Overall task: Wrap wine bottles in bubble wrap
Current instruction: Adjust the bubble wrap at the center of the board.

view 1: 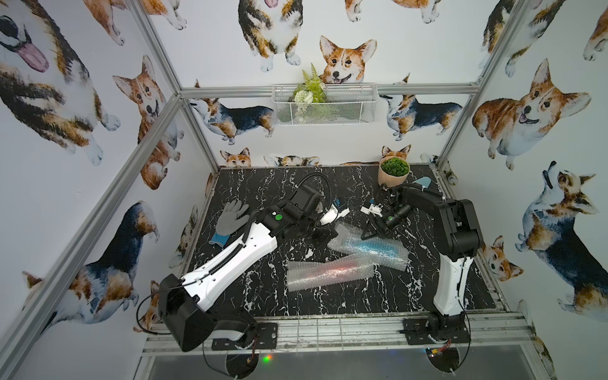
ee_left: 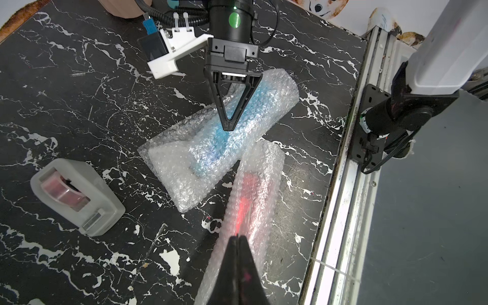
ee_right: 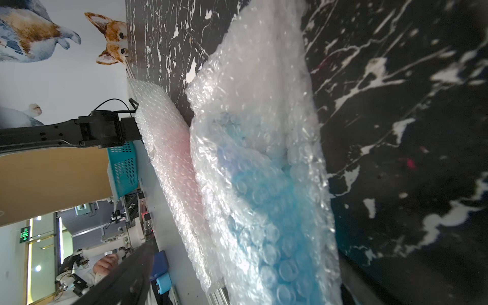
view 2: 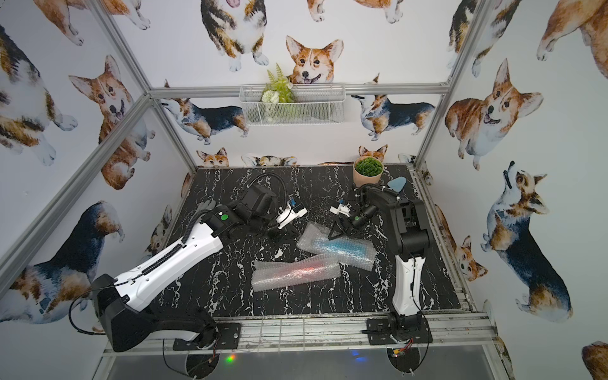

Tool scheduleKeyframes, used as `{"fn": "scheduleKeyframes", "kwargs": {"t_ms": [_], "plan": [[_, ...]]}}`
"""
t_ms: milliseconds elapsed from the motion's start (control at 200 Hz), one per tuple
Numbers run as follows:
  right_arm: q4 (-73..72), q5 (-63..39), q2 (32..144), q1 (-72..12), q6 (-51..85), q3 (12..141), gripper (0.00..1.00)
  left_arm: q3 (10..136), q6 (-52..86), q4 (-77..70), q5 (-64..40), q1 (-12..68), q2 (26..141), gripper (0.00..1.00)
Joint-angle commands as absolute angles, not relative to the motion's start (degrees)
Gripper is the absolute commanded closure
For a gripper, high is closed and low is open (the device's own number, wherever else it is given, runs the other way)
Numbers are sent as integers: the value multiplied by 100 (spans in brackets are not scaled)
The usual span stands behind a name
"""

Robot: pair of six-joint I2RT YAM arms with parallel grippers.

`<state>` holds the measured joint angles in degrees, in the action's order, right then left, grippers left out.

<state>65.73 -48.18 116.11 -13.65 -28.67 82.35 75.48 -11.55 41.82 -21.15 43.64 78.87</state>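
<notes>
Already wrapped both wine bottles (view 1: 370, 246) in bubble wrap (view 1: 302, 279) on bench (view 1: 263, 296); held left fingers (ee_left: 230, 264) pressed together, right fingers (ee_left: 218, 105) spread

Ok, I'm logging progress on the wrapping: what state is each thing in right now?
Blue bottle: lying down, rolled in bubble wrap.
Red bottle: lying down, wrapped likewise.
Left gripper: shut.
Right gripper: open, over the blue one.
Tape dispenser: upright, roll loaded.
Glove: lying flat.
Plant: upright in its pot.
</notes>
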Motion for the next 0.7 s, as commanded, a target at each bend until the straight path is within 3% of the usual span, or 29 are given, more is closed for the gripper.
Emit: {"fn": "scheduleKeyframes", "kwargs": {"t_ms": [0,696], "plan": [[6258,-4532,11349,-1442,-2794,8100,1,7611,-1239,4245,-2224,4367,7901,100],[5353,-3252,10423,-1851,-2597,7216,15,7585,-1336,4337,-2258,4361,7884,100]]}}
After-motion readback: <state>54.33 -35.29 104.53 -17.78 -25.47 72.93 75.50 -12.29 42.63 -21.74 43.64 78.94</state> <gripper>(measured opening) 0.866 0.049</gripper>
